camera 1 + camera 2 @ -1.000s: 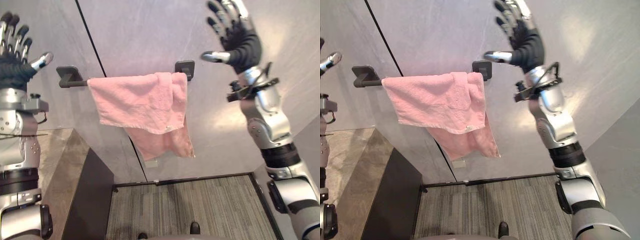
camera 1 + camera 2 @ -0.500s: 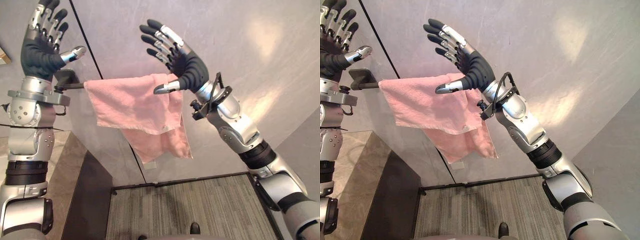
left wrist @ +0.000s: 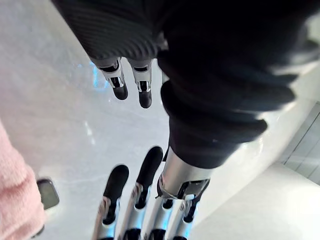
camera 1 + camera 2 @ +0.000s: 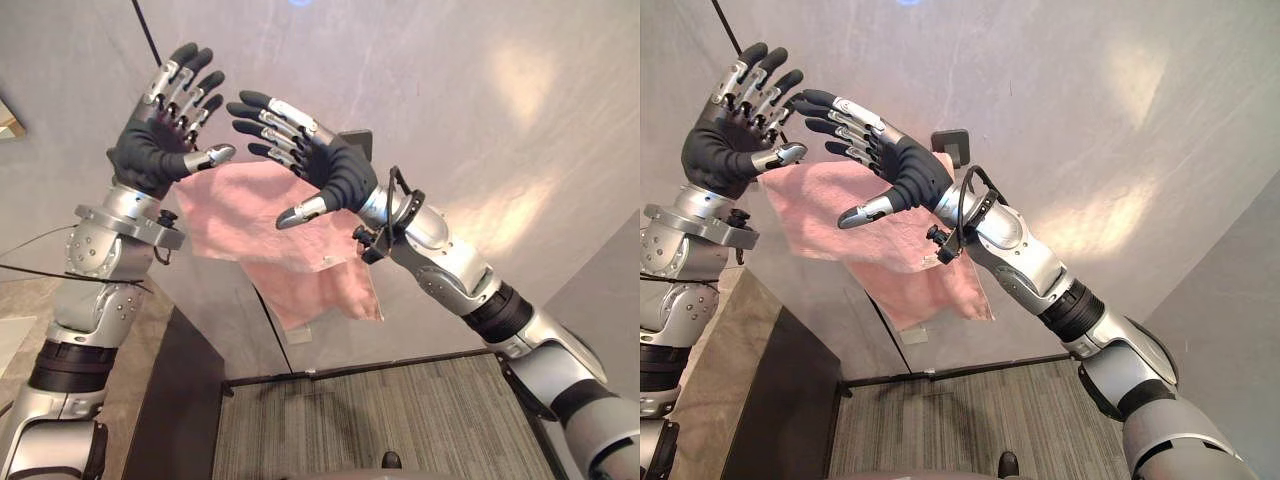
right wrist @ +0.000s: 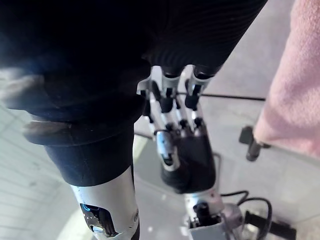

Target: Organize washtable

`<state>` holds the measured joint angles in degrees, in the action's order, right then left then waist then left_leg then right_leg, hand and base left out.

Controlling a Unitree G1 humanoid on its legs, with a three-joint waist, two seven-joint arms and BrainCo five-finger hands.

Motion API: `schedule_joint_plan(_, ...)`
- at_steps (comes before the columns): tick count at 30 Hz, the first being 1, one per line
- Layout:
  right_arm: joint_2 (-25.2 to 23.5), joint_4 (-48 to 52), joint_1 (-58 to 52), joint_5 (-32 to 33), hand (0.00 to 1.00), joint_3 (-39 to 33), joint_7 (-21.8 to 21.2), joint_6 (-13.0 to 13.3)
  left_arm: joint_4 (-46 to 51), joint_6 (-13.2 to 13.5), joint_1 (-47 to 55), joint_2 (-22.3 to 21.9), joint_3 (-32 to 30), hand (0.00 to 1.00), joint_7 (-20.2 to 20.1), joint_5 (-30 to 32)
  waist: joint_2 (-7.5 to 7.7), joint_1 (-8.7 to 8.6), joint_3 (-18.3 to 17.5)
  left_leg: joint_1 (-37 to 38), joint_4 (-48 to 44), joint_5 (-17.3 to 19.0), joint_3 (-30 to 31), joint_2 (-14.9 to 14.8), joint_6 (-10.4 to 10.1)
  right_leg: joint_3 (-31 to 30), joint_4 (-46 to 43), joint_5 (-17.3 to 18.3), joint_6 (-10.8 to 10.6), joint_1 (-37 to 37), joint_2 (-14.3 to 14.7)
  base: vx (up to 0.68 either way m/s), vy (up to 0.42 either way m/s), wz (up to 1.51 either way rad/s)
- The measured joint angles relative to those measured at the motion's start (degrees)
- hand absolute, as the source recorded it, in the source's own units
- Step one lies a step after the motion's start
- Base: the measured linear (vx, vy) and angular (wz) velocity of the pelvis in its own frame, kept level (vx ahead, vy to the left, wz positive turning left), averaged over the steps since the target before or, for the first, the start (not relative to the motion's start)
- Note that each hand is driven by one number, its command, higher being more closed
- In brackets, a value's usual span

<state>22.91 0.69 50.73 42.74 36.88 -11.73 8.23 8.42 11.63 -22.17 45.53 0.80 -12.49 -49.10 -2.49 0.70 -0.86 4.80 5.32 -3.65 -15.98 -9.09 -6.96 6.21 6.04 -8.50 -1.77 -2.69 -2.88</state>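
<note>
Both hands have swung inward over the last second, from well apart on either side of the towel to almost meeting in front of it. The left hand [image 4: 150, 150] is raised with its fingers straight and spread, holding nothing. Just beside it the right hand [image 4: 335, 175] faces it, equally splayed and empty (fingertips close together). Behind them the pink towel [image 4: 310, 285] hangs bunched and uneven below the wall bracket [image 4: 358, 142], so straightening it looks about to begin.
</note>
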Motion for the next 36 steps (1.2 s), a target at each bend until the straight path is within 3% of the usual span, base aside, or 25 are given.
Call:
schedule_joint_plan(9,0.3,0.0,0.0,0.0,0.0,0.2,-1.0,0.0,9.2,-0.5,11.2,-2.8,0.1,0.0,-2.2,-5.4,0.01,0.09,-0.3,-0.1,0.0,0.0,0.8,0.0,0.0,1.6,0.0,0.5,-0.1,0.8,-0.2,0.0,0.001,0.08)
schedule_joint_plan(24,2.5,0.0,-4.6,1.3,0.0,1.6,-1.5,-0.5,7.5,-3.1,16.6,-5.9,1.0,0.0,-3.5,-6.8,0.33,0.22,-0.7,-1.5,0.0,0.0,5.2,0.3,0.0,6.1,0.0,0.9,-0.4,2.5,-0.9,0.01,0.0,0.16)
schedule_joint_plan(36,6.4,0.1,-11.3,2.9,0.0,-3.0,-2.1,-2.4,5.0,-4.5,17.6,-8.9,4.1,0.0,-2.1,-6.9,0.39,0.09,-0.7,-3.9,0.1,-0.3,8.6,1.2,0.4,9.3,0.0,1.5,-1.0,2.3,-1.5,0.01,0.002,0.15)
